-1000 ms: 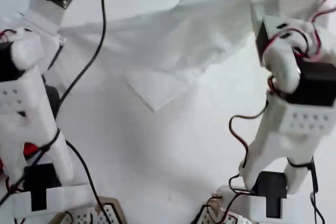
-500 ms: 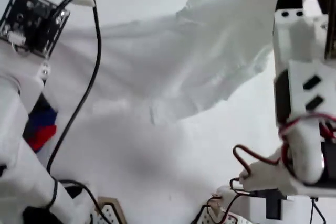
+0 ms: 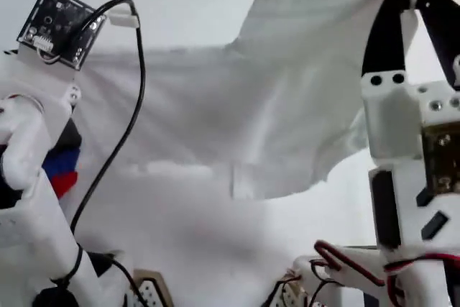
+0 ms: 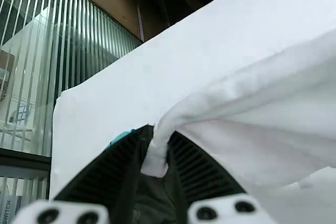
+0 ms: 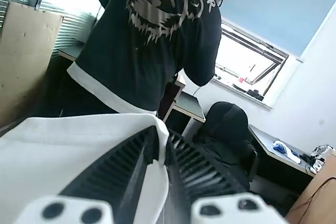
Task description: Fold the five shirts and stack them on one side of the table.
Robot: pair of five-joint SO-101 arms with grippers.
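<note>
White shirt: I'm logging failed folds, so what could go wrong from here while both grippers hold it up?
1. The left gripper pinches just a narrow bunched fold of the white shirt; that small bite could slip out.
2. The right gripper grips only the shirt's edge, so a pull between the arms might tug it free.
3. The black cable crosses above the cloth in the high view and could snag it.
</note>
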